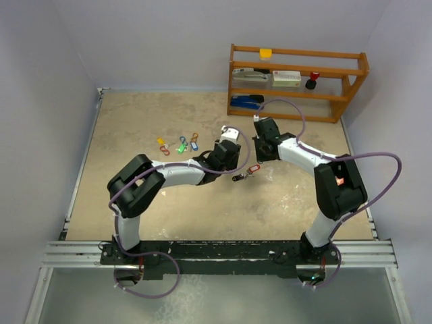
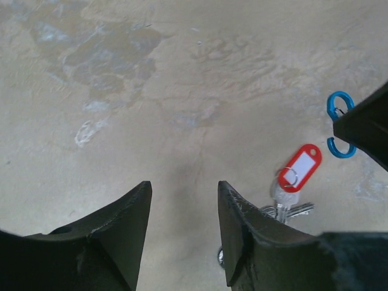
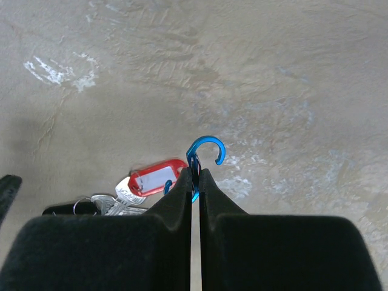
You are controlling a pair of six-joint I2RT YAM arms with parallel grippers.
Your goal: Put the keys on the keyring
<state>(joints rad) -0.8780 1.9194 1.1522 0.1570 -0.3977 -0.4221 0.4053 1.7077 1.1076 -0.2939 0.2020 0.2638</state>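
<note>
A key with a red tag [image 2: 300, 167] lies on the table on top of a few silver keys [image 2: 285, 205]. It also shows in the right wrist view [image 3: 154, 177], with a black fob [image 3: 60, 209] to its left, and in the top view [image 1: 252, 169]. My right gripper [image 3: 195, 176] is shut on a blue S-shaped clip [image 3: 206, 150] and holds it just above the red tag; the clip also shows in the left wrist view [image 2: 339, 124]. My left gripper [image 2: 185, 189] is open and empty, just left of the key bunch. Keys with yellow [image 1: 160, 141], green [image 1: 181, 148] and blue [image 1: 194, 145] tags lie farther left.
A wooden shelf [image 1: 297, 94] with small items stands at the back right. A few coloured clips lie among the tagged keys on the left. The two grippers [image 1: 228, 164] [image 1: 259, 156] are close together at mid-table. Grey walls enclose the table.
</note>
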